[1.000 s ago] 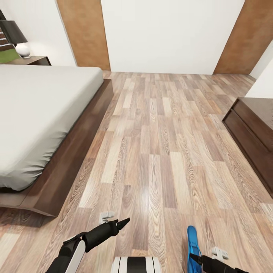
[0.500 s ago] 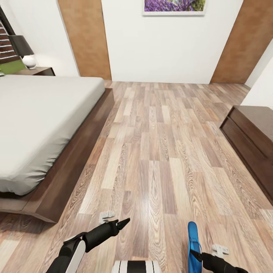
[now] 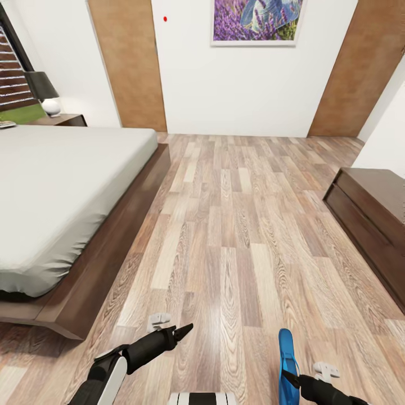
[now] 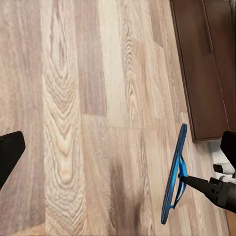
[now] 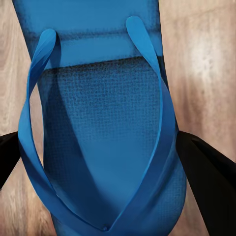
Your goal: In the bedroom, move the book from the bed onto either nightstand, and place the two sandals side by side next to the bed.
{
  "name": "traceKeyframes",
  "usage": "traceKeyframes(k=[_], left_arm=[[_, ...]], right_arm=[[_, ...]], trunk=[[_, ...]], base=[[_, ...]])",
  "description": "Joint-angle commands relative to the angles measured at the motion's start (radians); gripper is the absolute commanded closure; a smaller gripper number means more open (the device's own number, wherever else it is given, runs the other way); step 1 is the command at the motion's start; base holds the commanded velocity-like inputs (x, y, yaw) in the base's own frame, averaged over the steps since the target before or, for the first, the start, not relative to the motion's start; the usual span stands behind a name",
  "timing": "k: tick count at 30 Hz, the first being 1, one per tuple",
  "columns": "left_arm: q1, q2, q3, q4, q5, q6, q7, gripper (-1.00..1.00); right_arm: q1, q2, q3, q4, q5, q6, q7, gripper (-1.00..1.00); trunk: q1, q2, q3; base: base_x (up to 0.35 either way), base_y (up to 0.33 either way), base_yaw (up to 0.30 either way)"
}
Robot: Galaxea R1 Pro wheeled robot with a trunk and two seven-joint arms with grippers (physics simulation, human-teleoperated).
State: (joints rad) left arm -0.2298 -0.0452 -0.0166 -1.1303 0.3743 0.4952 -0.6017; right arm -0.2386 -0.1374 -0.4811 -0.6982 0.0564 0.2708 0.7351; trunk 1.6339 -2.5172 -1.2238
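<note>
Over the last second the head camera has tilted upward, so the whole picture has slid down: the framed lavender picture (image 3: 256,21) on the white wall has come into sight, while the arms keep the same places low in the head view, which suggests the robot is scanning the bedroom rather than placing anything yet. At the far left a small pale object (image 3: 7,124) lies at the edge of the plain light grey mattress of the low dark-framed bed (image 3: 62,185); it is cut off and too small to call the book. Behind it a low dark brown nightstand (image 3: 67,119) carries a black-shaded lamp (image 3: 45,93). The left gripper (image 3: 184,331) hangs empty over the light wood-plank floor (image 3: 225,214), its jaws wide apart. The right gripper (image 3: 293,378) stays clamped on a strap of one bright blue flat sandal (image 3: 287,360), held on edge above the floor, well apart from the bed. At the right stands a long dark brown cabinet (image 3: 371,225), cut by the frame. I judge the carried sandal must go beside the bed.
</note>
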Motion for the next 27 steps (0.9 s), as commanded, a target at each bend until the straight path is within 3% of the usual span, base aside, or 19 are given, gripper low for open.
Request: traceKeyframes(k=[1, 10, 13, 16, 18, 20, 23, 27], left_arm=[[0.0, 0.0, 0.001, 0.0, 0.008, 0.008, 0.0, -1.0], [0.0, 0.001, 0.001, 0.011, 0.007, 0.008, 0.003, -1.0], [0.0, 0.007, 0.005, 0.098, 0.006, -0.011, 0.003, -1.0], [0.0, 0.039, 0.007, 0.189, 0.007, -0.079, 0.001, -1.0], [0.0, 0.07, 0.006, 0.275, 0.006, -0.158, -0.001, -1.0], [0.0, 0.086, 0.006, 0.348, 0.006, -0.242, -0.003, -1.0], [0.0, 0.094, 0.006, 0.394, 0.006, -0.304, -0.005, -1.0], [0.0, 0.098, 0.006, 0.408, 0.007, -0.323, -0.007, -1.0]], right_arm=[[-0.001, 0.001, -0.005, -0.001, 0.007, 0.007, 0.007, 1.0], [-0.001, 0.001, -0.005, -0.001, 0.007, 0.007, 0.006, 1.0], [-0.001, 0.001, -0.005, -0.001, 0.008, 0.007, 0.006, 1.0], [-0.001, 0.001, -0.005, -0.001, 0.008, 0.006, 0.006, 1.0], [-0.001, 0.001, -0.005, -0.001, 0.01, 0.006, 0.003, 1.0], [-0.001, 0.001, -0.005, -0.001, 0.012, 0.002, 0.001, 1.0], [-0.001, 0.002, -0.005, -0.001, 0.012, -0.005, 0.0, 1.0], [-0.001, 0.004, -0.004, -0.001, 0.013, -0.008, -0.001, 1.0]], trunk=[[-0.001, 0.0, 0.003], [-0.005, 0.002, 0.038], [-0.006, 0.003, 0.05], [-0.007, 0.003, 0.061], [-0.008, 0.004, 0.069], [-0.009, 0.004, 0.077], [-0.011, 0.005, 0.088], [-0.012, 0.006, 0.104]], base=[[0.0, 0.0, 0.0], [0.0, 0.0, 0.0], [0.0, 0.0, 0.0], [0.0, 0.0, 0.0], [0.0, 0.0, 0.0], [0.0, 0.0, 0.0], [0.0, 0.0, 0.0], [0.0, 0.0, 0.0]])
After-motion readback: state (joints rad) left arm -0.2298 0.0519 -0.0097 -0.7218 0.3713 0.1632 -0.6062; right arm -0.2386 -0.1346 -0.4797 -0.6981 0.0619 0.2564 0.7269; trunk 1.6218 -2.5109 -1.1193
